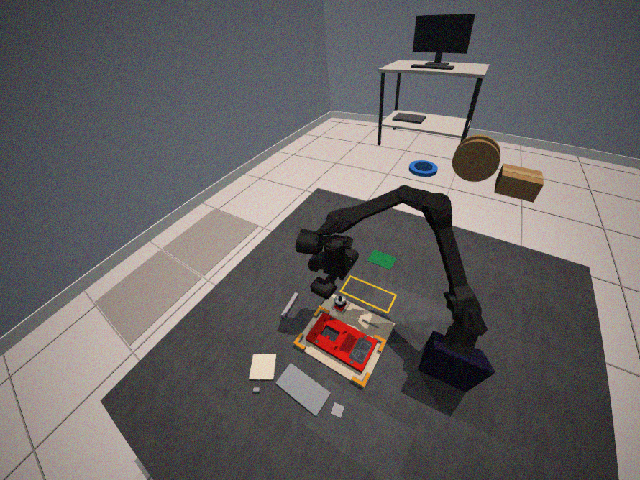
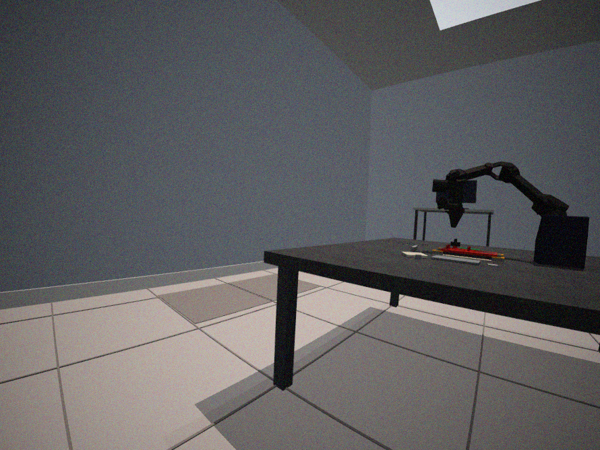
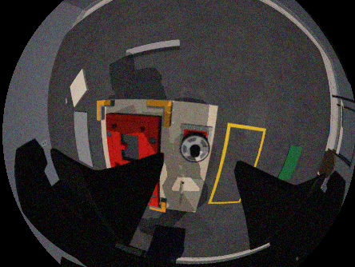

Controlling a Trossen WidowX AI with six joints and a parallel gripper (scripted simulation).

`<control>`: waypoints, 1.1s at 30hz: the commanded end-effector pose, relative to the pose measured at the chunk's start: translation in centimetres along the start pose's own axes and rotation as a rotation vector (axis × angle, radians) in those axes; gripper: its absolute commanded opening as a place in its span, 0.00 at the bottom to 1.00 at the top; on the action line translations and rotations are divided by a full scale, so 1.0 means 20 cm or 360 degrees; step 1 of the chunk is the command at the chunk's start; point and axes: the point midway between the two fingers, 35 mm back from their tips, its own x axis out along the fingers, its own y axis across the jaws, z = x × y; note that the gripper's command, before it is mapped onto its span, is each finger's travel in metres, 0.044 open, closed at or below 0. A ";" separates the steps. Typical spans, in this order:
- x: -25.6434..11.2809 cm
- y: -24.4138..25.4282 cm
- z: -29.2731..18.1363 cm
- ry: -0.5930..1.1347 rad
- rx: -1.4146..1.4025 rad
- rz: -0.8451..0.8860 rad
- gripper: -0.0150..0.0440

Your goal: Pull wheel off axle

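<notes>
The wheel (image 1: 339,305) (image 2: 455,243) (image 3: 186,149) is a grey disc with a dark rim. It sits on the black upright axle (image 3: 195,150) at one end of the pale board (image 1: 326,364) (image 3: 176,116). My gripper (image 1: 336,281) (image 2: 453,226) (image 3: 201,162) points down, open and empty, above the wheel with a visible height gap. In the wrist view the wheel shows between the fingertips, slightly beyond their line. The marked area is a yellow outline (image 1: 373,285) (image 3: 247,126) on the table beside the board, with nothing inside it; a finger hides part of it in the wrist view.
A red panel (image 1: 338,350) (image 3: 133,118) lies on the board between orange corner pieces. A thin pin (image 1: 369,323) lies flat on the board. A green sheet (image 1: 382,259) (image 3: 290,161), a light bar (image 1: 290,305), a cream tile (image 1: 262,366) and a grey slab (image 1: 303,388) lie around.
</notes>
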 end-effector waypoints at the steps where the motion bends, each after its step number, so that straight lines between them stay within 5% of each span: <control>1: 0.01 -0.01 -0.02 0.0027 -0.0045 -0.0031 0.76; 12: 0.02 0.03 -0.08 0.0028 -0.0046 -0.0030 0.76; 21: 0.35 0.02 -0.08 0.0027 -0.0046 -0.0033 0.76; 27: 0.38 0.01 -0.08 0.0027 -0.0046 -0.0035 0.76; 33: 0.37 0.00 -0.08 0.0039 -0.0024 -0.0029 0.60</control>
